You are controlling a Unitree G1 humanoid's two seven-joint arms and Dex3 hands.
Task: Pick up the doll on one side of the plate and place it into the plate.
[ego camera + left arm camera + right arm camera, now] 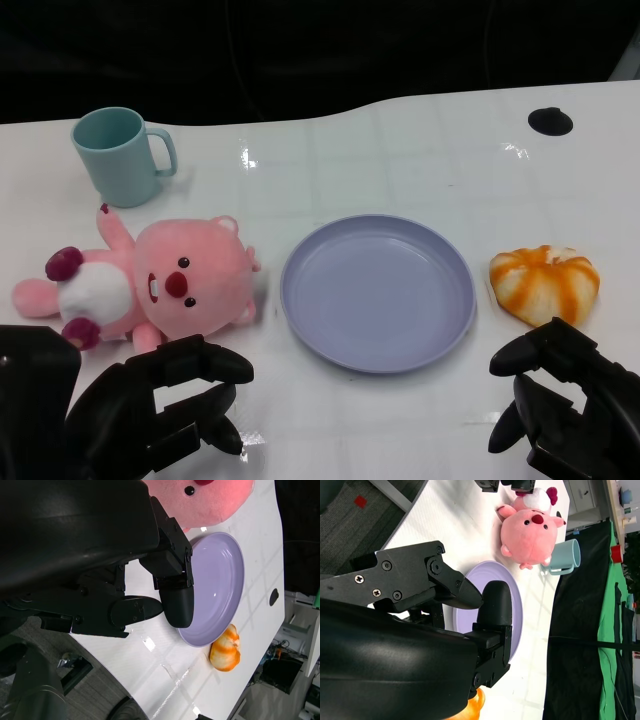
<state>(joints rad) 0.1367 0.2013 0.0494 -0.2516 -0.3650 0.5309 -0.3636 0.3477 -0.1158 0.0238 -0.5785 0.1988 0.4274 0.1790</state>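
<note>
A pink plush doll (165, 280) with a white belly and dark red paws is seen lying on its back on the white table, at 9 o'clock of the plate (377, 292). The round lavender plate is laid flat, just beside the doll.

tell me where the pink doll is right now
In the head view the pink doll lies on the table's left side, beside the purple plate, with the teal mug behind it.

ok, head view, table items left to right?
Pink doll lying on its back, with the teal mug behind it, their spans overlapping → purple plate, empty → orange-and-white striped toy.
</note>
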